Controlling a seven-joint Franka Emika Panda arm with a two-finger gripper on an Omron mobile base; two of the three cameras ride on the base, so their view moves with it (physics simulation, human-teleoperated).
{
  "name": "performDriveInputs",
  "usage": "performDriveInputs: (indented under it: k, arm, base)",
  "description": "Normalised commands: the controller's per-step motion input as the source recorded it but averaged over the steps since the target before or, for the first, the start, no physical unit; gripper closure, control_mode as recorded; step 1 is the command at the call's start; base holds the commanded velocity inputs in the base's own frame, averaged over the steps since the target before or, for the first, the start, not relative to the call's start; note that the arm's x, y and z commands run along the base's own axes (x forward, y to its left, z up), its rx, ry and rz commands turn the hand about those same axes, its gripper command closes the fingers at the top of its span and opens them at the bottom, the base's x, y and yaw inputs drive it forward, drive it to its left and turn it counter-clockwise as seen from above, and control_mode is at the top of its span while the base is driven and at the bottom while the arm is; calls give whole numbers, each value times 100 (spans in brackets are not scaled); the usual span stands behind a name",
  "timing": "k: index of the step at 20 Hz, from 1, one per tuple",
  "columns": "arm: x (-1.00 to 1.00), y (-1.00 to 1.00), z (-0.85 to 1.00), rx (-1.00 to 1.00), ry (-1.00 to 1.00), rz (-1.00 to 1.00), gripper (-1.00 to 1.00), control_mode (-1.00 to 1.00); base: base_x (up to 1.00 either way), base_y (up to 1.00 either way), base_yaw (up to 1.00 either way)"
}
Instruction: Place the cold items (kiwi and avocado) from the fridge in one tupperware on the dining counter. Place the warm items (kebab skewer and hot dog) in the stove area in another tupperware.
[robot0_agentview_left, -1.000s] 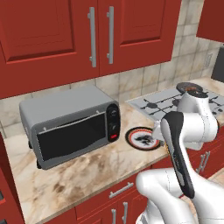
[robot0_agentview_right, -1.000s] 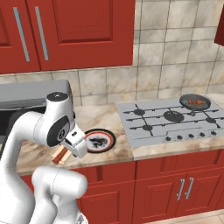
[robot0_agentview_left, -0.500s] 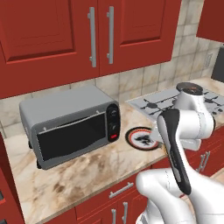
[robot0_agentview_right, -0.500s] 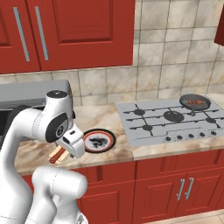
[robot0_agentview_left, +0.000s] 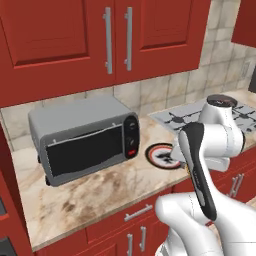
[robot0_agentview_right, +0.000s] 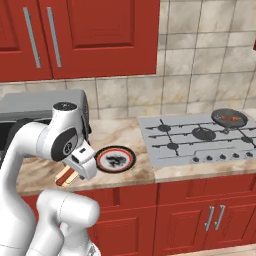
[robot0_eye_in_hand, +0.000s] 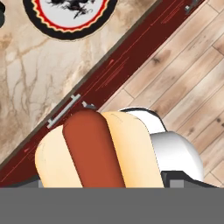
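Where fingers clamp: smooth, cylindrical hot dog (robot0_eye_in_hand: 94, 151).

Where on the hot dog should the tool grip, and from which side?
Grip the hot dog at mid-length, jaws across the bun's two outer sides, coming from the open top where the sausage shows. The long, roughly parallel sides suit a squeeze across the width. The hand view suggests the tool holds it roughly this way now.

Open marbled beige countertop (robot0_agentview_left: 100, 192) before grey boxy toaster oven (robot0_agentview_left: 85, 137); round red-rimmed white plate (robot0_agentview_right: 115, 159) lies just beside it, near black-grated silver stovetop (robot0_agentview_right: 200, 137); red upper cabinets (robot0_agentview_left: 107, 35) overhang, limiting headroom
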Motion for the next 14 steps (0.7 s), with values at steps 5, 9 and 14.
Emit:
performDriveInputs:
  k: [5,9,14]
  arm:
    - [0,0,0,0,0,0,100,100]
    - [0,0,0,0,0,0,100,100]
    - [0,0,0,0,0,0,100,100]
  base:
    - [-31,-43,46]
    - [-59,-39,59]
    - [-42,-41,66]
